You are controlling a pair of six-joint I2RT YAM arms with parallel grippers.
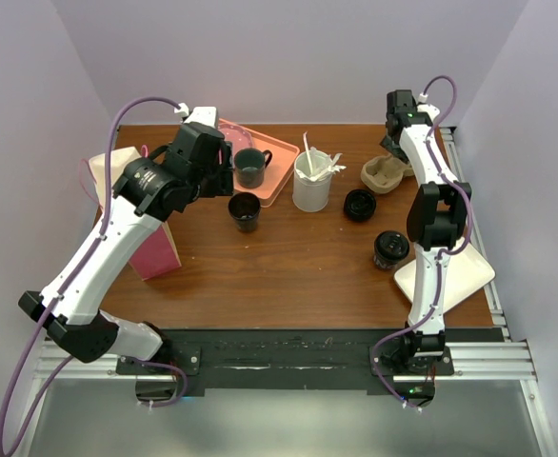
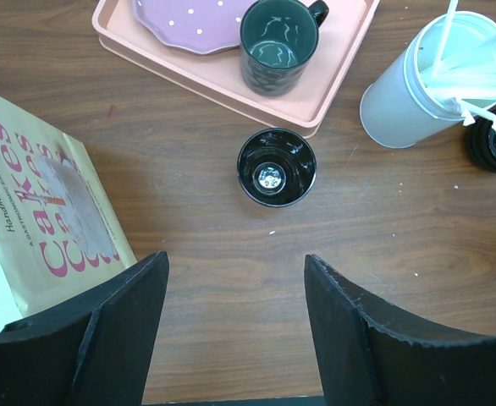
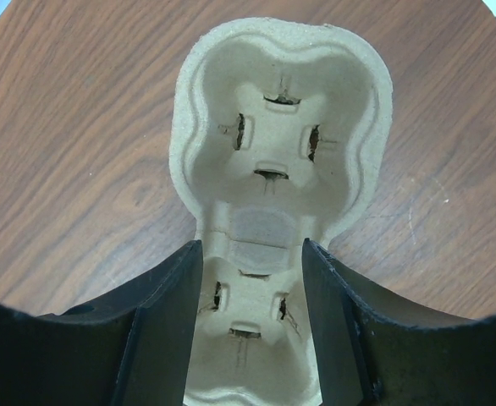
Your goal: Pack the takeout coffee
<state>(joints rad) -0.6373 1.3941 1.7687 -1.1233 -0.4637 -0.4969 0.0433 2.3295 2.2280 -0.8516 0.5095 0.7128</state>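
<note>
The takeout coffee (image 1: 390,248), a small black lidded cup, stands at the right of the table beside the right arm. A pulp cup carrier (image 1: 384,175) lies at the back right. My right gripper (image 1: 394,143) hangs over it, and in the right wrist view the open right gripper (image 3: 252,245) has a finger on each side of the carrier's (image 3: 282,101) near well. My left gripper (image 2: 235,258) is open and empty above bare wood, with a lidless plain black cup (image 2: 276,167) ahead of it. The top view shows the left gripper (image 1: 224,177) near the pink tray.
A pink tray (image 1: 277,162) holds a dark handled mug (image 1: 250,168) and a purple plate (image 2: 193,21). A white container of stirrers (image 1: 311,183) and a loose black lid (image 1: 360,204) stand mid-table. A pink cake bag (image 1: 150,249) is at the left, a white tray (image 1: 450,276) at the right.
</note>
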